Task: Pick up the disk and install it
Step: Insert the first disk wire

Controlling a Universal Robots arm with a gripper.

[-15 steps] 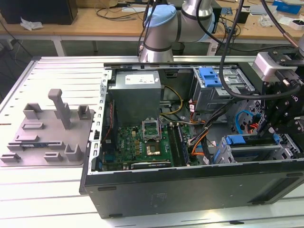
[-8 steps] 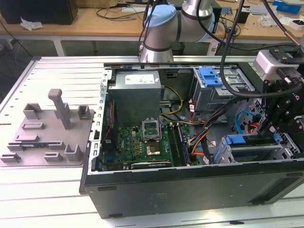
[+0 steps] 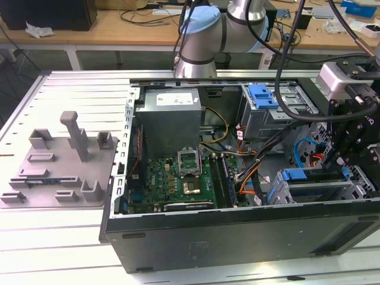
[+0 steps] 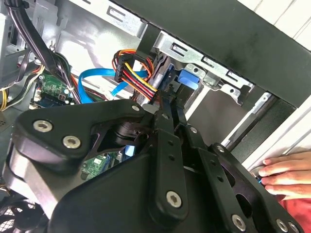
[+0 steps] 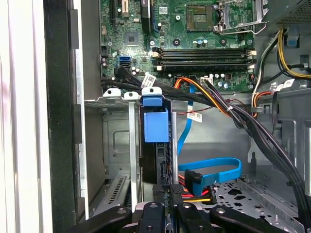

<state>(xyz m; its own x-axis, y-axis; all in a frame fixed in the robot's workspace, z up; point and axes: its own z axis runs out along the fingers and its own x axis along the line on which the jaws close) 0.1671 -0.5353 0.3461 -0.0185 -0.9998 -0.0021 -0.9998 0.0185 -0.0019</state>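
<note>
We're in the install phase, by my read. The open computer case (image 3: 237,237) lies on its side on the slatted desk (image 3: 59,237), and the Universal Robots arm (image 3: 208,35) reaches over from the far side, bending down into the case at the exterior view's right.

In the first wrist view the metal drive cage (image 5: 116,141) stands against the case wall. The disk (image 5: 156,125) sits edge-on inside one of its slots, with the blue carrier frame at the motherboard end and the dark body running back toward the camera. So it's off the desk and in the bay, though whether it's fully seated I can't say.

The tool (image 5: 167,194) is lined up right behind the disk's near end, pointed along the slot. Whether it is clamped on the disk or let go, I cannot tell.

I'd say this stage calls for a straight line down the slot, because the blue data cable (image 5: 214,167) and the bundle of coloured power wires (image 4: 133,73) crowd in just beside it.

One more thing: a person's hand (image 4: 286,174) is at the desk beyond the case's outer edge, near the tool.
</note>
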